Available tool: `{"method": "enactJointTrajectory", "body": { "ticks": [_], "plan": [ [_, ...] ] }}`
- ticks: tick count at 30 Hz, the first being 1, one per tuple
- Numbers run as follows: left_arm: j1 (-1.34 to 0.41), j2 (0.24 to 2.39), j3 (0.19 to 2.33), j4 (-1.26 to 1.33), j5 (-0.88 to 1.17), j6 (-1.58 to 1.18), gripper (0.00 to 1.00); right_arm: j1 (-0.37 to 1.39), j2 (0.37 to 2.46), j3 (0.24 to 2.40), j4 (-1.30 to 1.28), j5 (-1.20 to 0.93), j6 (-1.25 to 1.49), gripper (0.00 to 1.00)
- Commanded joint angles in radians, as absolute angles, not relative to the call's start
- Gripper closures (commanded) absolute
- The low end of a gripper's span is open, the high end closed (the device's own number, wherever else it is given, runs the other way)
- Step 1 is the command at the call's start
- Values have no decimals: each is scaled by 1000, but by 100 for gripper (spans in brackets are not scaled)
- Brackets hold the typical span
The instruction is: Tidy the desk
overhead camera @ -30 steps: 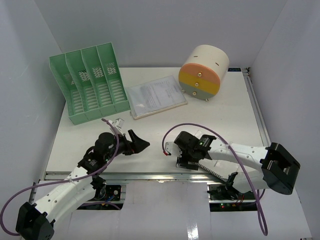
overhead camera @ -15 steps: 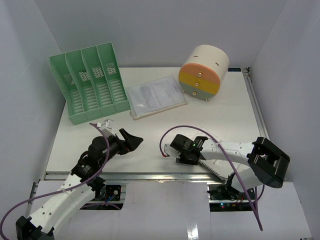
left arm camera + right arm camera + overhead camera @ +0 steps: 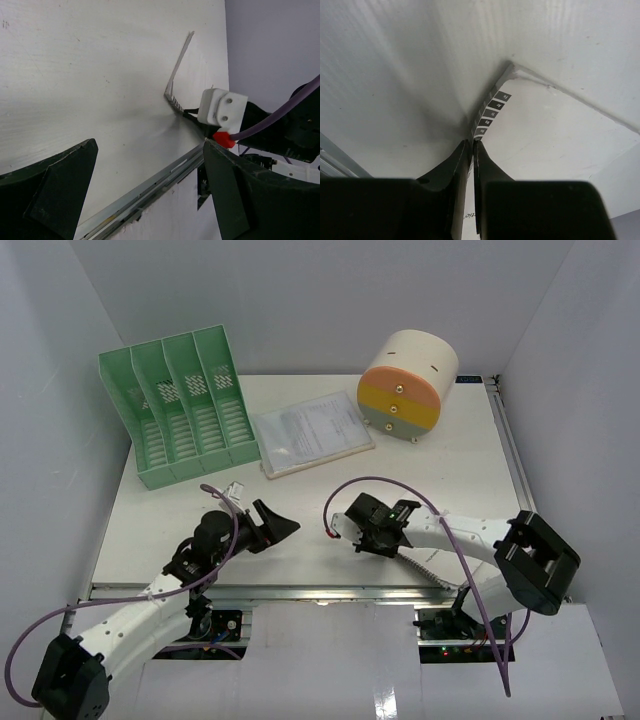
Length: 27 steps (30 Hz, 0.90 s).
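The white desk [image 3: 300, 502] has aluminium rails at its edges. My right gripper [image 3: 398, 546] is low near the front edge. It is shut on the edge of a white notebook or folder with small dark index tabs [image 3: 432, 568]. In the right wrist view the fingers [image 3: 472, 142] pinch its tabbed edge. The left wrist view shows it lying flat on the desk beside the right wrist's white camera. My left gripper [image 3: 277, 525] [image 3: 150, 150] is open and empty above the front of the desk [image 3: 100, 75], left of the right gripper.
A green file rack [image 3: 185, 405] lies at the back left. A clear sleeve of papers [image 3: 312, 433] lies beside it. A round cream, orange and grey drawer unit [image 3: 407, 385] stands at the back right. The front rail [image 3: 300, 590] runs just below both grippers.
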<state>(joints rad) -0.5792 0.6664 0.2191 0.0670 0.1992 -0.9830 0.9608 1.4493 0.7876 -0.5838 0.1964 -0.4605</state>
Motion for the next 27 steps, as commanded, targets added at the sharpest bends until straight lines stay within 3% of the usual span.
{"method": "enactJointTrajectory", "body": {
  "ticks": [1,13,19,27],
  "plan": [
    [-589,795,206,324,270,-1064,2,906,1387,871,-576,141,-489,92],
    [-724,1300,354,624,194,-1261,2,870,1318,984,-589,68,-494,92],
    [-773,1515,549,587,140,-1328,2,868,1309,1005,-593,11,-473,92],
    [-806,1646,702,481,128,-1377,3,870,1303,1024,-580,-24,-467,92]
  ]
}}
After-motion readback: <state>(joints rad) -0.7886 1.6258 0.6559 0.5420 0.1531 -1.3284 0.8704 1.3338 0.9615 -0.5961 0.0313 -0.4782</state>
